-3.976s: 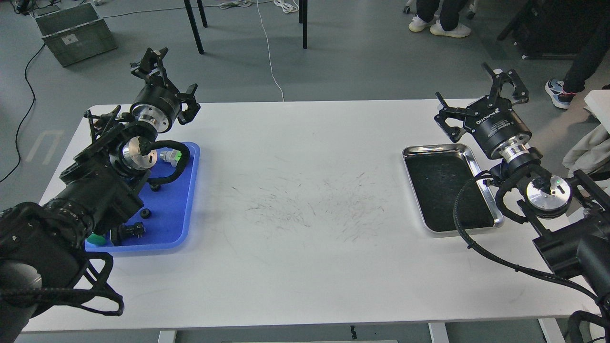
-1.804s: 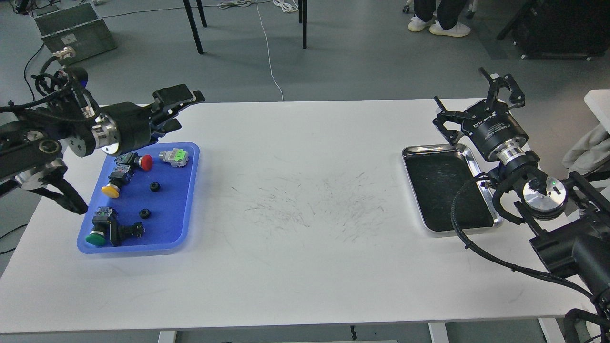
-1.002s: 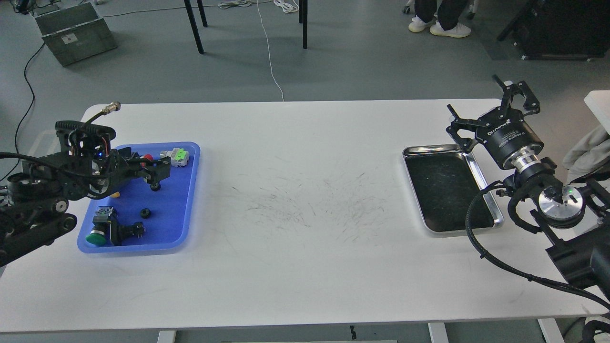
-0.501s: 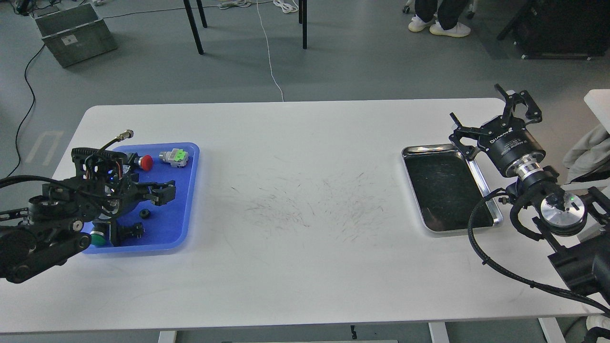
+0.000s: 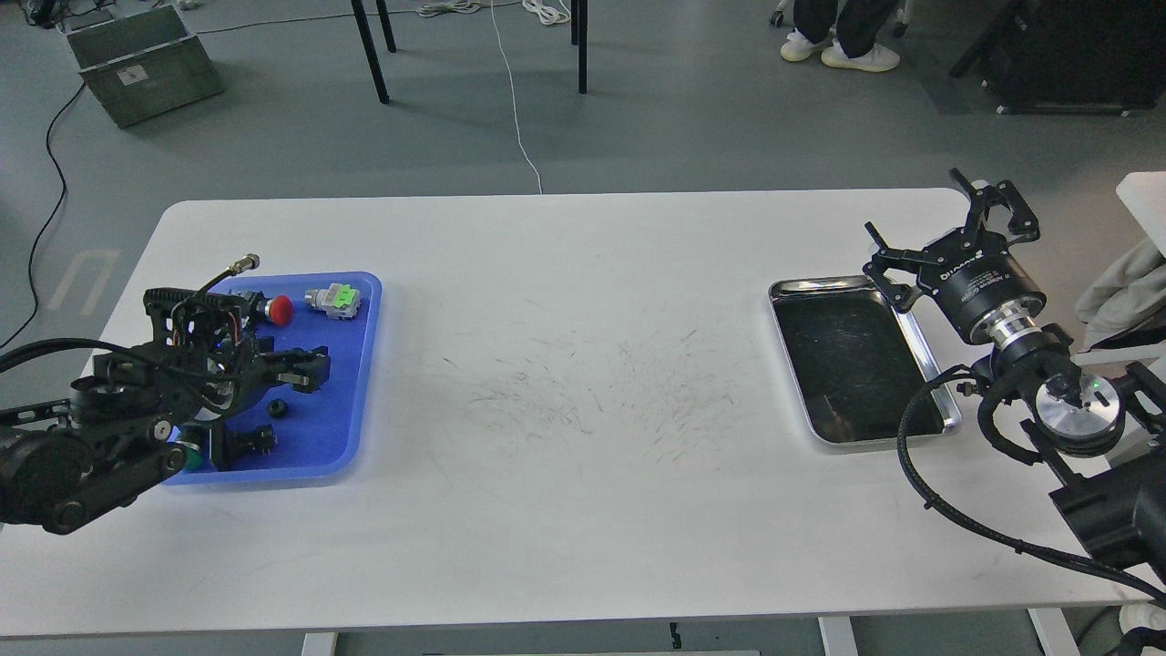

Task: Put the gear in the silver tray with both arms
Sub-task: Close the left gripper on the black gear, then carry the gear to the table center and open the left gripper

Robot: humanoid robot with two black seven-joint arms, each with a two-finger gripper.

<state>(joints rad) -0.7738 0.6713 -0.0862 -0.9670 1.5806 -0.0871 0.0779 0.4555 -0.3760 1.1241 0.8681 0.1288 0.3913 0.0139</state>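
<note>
Silver tray sits near the table's right edge, its dark bottom bare. Just beside its far right corner, the right gripper hangs with fingers spread wide, holding nothing. Over by the left edge, the left gripper reaches low into the blue tray of parts, near a small black ring; whether it pinches anything, I cannot tell.

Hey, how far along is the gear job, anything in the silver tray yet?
Nothing is done yet: the silver tray holds no part. In hand: the left gripper is low over the blue tray, near a small black gear; whether it holds anything can't be told. The right gripper hangs open beside the silver tray. Left: pickup, carry and placing.
</note>
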